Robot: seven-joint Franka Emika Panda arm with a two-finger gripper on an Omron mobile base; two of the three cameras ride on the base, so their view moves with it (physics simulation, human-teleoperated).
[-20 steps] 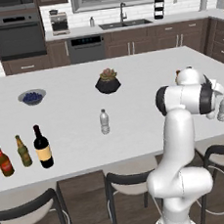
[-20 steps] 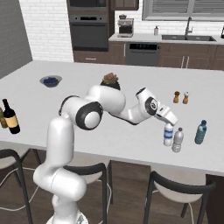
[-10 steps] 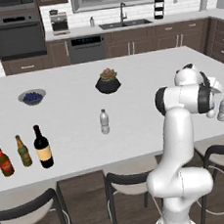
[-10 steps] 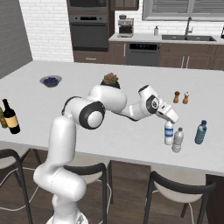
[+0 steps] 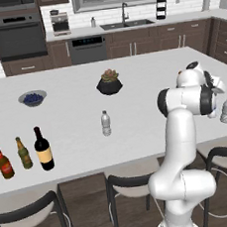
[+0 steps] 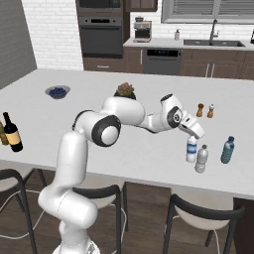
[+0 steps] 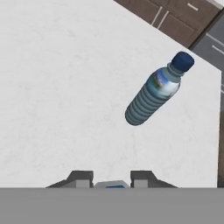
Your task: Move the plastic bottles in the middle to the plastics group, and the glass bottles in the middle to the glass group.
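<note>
My gripper (image 6: pixel 194 133) is clamped on the blue-label bottle (image 6: pixel 191 149) at the table's (image 6: pixel 124 144) right end, just beside the greyish bottle (image 6: pixel 201 158) and near the teal bottle (image 7: pixel 156 90).

Arm reaches forward and to right over white counter (image 6: pixel 124 149), upper links near level, forearm angled down. Gripper (image 6: pixel 192 136) sits directly above blue-label water bottle (image 6: pixel 191 149), at its cap. Hand view: two dark fingertips (image 7: pixel 80 179) drawn close together, sliver of bottle's white and blue between them. Jaws closed on bottle top.
</note>
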